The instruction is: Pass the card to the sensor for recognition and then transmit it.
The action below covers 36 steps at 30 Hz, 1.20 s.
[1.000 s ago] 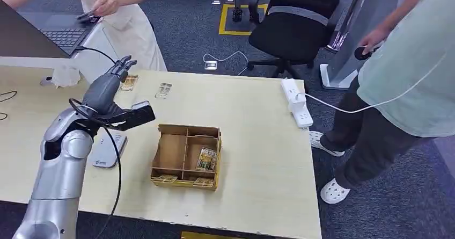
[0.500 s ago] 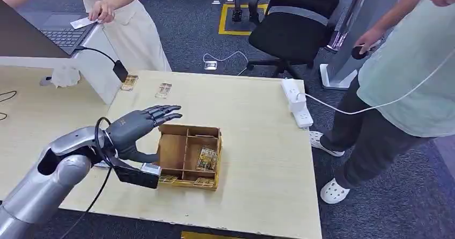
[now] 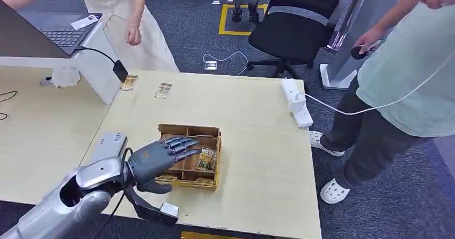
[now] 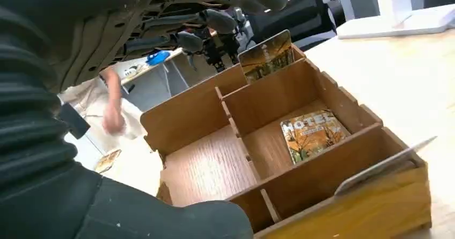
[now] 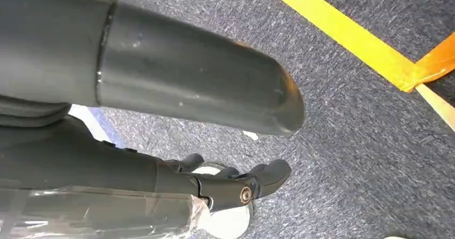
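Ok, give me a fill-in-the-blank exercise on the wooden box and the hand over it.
1. The left hand hovers over the wooden ____.
2. A card printed HOTEL lies flat ____ one compartment.
3. Another card stands propped against the box's ____.
4. The white power strip lies at the table's ____.

Missing: box; inside; wall; edge

One wooden tray (image 3: 185, 170); one sensor (image 3: 108, 144); two people (image 3: 400, 83)

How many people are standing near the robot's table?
2: a person in white by the laptop, far left; a person in green at the table's right side. Others may be hidden.
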### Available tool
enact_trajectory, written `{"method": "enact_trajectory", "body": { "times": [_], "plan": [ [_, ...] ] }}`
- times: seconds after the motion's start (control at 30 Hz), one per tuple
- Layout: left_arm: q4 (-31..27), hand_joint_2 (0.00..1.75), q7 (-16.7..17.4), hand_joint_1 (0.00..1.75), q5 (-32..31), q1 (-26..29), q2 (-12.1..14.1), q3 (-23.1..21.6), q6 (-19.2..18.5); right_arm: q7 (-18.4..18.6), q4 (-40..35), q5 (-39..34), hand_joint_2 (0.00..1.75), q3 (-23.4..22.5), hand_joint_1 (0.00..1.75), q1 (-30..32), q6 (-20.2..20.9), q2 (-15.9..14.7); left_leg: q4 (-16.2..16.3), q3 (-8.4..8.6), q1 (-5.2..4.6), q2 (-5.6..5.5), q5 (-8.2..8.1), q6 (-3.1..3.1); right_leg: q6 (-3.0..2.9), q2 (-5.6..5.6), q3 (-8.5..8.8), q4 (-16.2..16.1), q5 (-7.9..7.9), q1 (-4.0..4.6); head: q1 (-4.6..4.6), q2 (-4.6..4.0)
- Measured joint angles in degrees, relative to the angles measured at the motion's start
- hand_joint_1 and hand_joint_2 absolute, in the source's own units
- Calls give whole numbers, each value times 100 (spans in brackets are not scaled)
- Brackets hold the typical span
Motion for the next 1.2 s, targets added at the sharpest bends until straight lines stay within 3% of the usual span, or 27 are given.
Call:
{"method": "enact_trajectory", "body": {
  "times": [0.37, 0.73, 0.97, 1.2],
  "plan": [
    [-61, 175, 375, 0, -913, 233, -289, -83, 334, 26, -118, 0, 0, -33, 0, 9, 59, 17, 1, -2, -1, -1, -1, 1, 0, 0, 0, -1, 0, -1, 0, 0],
    [-90, 175, 981, 0, -2216, 590, -853, 221, 485, -127, -142, -7, 0, -42, 0, 17, 68, 28, 1, 0, -1, -1, 0, 1, 0, 0, 0, -1, 0, -1, 0, 0],
    [-90, 175, 994, 0, -2713, 837, -1229, 746, 417, -39, -199, -136, 0, -9, 0, 23, 118, 33, 1, -1, -1, 0, -1, 1, 0, 0, -1, -1, 0, -1, 0, 0],
    [-90, 175, 977, 0, -2826, 957, -1401, 988, 354, -13, -232, -175, 0, 9, 0, 23, 142, 33, 1, 0, -1, -1, -1, 1, 0, 0, -1, -1, 0, -1, 2, 0]
  ]
}}
